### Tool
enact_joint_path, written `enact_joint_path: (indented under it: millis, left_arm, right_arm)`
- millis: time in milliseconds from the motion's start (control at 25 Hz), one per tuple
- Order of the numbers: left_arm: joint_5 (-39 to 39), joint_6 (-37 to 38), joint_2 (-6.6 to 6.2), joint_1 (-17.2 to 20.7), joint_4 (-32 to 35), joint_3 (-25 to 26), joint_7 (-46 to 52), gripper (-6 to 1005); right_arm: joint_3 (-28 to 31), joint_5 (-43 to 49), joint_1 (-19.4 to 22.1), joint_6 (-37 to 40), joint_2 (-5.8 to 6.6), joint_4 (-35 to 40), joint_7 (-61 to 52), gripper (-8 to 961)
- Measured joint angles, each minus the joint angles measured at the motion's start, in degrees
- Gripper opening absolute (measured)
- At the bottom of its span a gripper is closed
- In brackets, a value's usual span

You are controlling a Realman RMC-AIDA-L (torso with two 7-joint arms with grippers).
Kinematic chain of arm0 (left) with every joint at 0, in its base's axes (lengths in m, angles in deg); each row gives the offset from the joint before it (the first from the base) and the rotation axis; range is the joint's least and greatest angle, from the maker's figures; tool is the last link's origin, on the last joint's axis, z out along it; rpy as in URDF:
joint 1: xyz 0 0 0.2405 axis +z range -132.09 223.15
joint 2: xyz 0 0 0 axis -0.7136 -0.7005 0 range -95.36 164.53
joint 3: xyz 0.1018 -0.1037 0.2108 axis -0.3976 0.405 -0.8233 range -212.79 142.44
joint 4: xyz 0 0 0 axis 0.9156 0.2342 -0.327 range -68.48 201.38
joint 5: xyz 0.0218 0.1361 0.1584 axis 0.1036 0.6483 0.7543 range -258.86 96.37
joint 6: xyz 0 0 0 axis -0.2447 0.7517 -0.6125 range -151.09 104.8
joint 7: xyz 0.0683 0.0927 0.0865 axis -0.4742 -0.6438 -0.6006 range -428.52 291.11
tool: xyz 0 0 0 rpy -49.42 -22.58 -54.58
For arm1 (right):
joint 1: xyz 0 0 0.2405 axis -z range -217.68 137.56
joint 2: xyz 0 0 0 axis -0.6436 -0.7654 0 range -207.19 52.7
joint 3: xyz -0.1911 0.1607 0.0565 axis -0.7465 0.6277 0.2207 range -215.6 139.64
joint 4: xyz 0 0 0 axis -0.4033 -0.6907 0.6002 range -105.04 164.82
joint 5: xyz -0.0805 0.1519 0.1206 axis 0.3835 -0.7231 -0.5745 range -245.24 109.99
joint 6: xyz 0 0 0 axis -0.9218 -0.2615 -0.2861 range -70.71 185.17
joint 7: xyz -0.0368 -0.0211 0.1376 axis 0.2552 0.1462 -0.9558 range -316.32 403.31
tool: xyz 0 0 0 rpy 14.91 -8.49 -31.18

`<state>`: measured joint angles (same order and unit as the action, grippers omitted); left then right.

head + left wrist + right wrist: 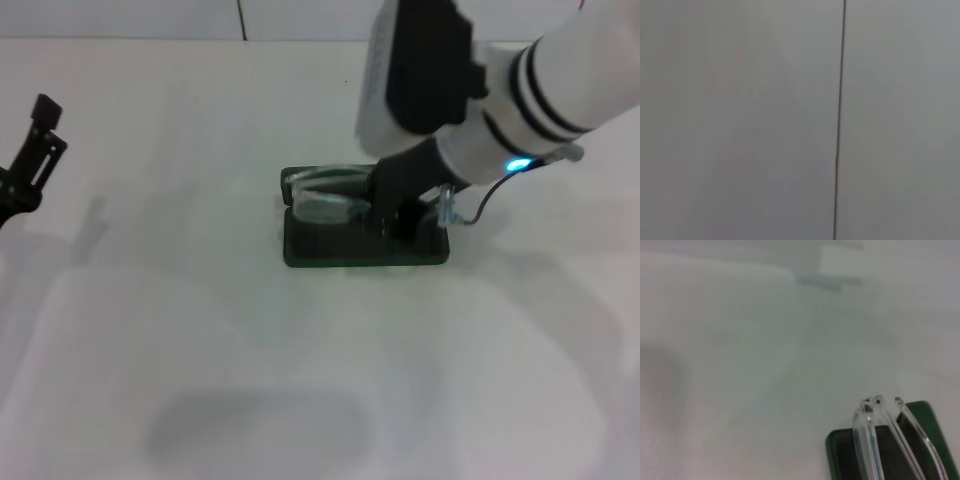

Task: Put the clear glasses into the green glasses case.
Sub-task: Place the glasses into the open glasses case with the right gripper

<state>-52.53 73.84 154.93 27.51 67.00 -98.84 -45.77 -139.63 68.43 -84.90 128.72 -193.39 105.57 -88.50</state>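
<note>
Jaws of the right gripper (395,205) are clamping the clear glasses (325,200) low inside the green glasses case (362,245), seating them; left gripper (30,160) idling far left, jaw state indiscernible.

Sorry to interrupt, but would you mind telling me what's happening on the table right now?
The right gripper is down over the open green glasses case in the middle of the white table, lowering the clear glasses into it. The right wrist view shows the clear frame just above the case's dark lining. The left gripper sits idle at the table's far left edge.
</note>
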Motion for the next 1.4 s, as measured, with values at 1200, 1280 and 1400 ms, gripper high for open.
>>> enact_joint_path:
  millis: [1200, 1280, 1400]
  left_arm:
    - [2.34, -0.04, 0.06, -0.64, -0.02, -0.05, 0.18, 879]
    - [2.34, -0.05, 0.06, -0.77, -0.02, -0.05, 0.18, 879]
    - [2.36, -0.07, 0.06, -0.91, -0.02, -0.12, 0.18, 879]
  right_arm:
    - [-14.52, 11.96, -0.22, -9.65, -0.04, -2.73, -14.37, 119]
    - [-14.91, 11.96, -0.19, -9.99, -0.04, -2.42, -14.44, 119]
    - [-15.62, 11.97, -0.13, -10.33, -0.04, -1.70, -14.44, 119]
